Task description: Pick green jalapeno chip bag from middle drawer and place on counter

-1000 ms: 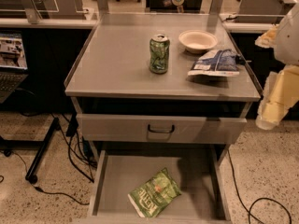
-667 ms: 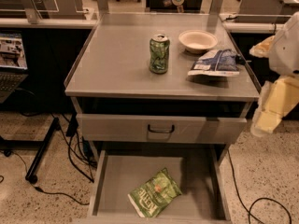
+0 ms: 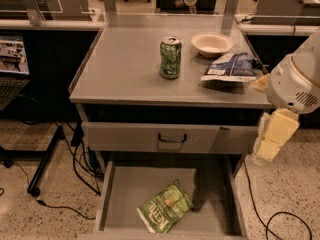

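Observation:
The green jalapeno chip bag (image 3: 165,206) lies flat on the floor of the open middle drawer (image 3: 125,189), near its front middle. The counter (image 3: 125,64) is the grey tabletop above. My gripper (image 3: 270,146) hangs at the right, pointing down beside the counter's right front corner, above and to the right of the drawer. It holds nothing and is well apart from the bag. The white arm housing (image 3: 295,81) sits above it.
On the counter stand a green drink can (image 3: 170,58), a white bowl (image 3: 212,43) and a blue-and-white bag (image 3: 231,66). A closed drawer front with a dark loop handle (image 3: 172,138) sits above the open drawer. Cables (image 3: 270,219) lie on the floor at both sides.
My gripper and arm have moved down and a little to the left, closer to the open drawer. The bag and the counter items have not moved.

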Available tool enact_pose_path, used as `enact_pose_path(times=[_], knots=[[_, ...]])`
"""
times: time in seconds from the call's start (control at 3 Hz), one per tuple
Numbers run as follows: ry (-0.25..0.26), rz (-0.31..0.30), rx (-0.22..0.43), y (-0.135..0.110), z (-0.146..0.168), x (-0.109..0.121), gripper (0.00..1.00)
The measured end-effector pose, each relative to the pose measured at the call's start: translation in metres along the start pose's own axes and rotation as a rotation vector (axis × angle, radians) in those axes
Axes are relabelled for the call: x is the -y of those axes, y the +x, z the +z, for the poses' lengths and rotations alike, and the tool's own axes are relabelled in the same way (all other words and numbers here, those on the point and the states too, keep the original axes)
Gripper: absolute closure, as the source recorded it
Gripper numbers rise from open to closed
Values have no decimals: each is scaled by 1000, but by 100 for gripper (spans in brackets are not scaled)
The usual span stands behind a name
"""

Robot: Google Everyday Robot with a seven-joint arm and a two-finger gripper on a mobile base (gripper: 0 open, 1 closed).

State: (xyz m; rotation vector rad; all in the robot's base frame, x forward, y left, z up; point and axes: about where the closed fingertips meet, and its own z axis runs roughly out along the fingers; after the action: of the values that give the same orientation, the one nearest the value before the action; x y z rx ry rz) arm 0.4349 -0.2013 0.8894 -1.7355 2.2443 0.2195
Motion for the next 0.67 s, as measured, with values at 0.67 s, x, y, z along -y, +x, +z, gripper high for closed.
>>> enact_pose_path(times=[0.67], knots=[[44,40,20,0,-2,-8,0]])
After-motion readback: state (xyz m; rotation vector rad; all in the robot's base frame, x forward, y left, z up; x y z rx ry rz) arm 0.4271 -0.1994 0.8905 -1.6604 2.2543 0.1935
